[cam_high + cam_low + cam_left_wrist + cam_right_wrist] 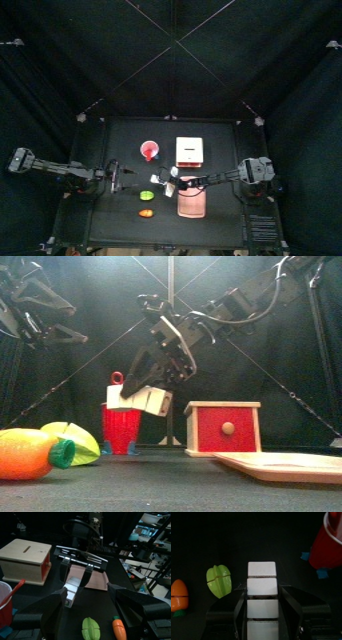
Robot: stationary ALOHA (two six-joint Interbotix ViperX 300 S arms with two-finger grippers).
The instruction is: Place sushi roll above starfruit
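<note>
The sushi roll point(261, 574), a white piece with dark bands, is held between the jaws of my right gripper point(261, 591). In the front view it hangs above the table near the red cup point(120, 428), with the right gripper point(158, 376) shut on it. The yellow-green starfruit point(218, 581) lies on the table beside and below the roll. It also shows in the top view as the starfruit point(147, 195) and at the front left as the starfruit point(76, 442). My left gripper point(89, 597) is open and holds nothing, off to the table's left side.
An orange piece point(27, 453) lies next to the starfruit. A white box with a red front point(223, 428) stands at the back. The pink tray point(287, 466) lies at the front right.
</note>
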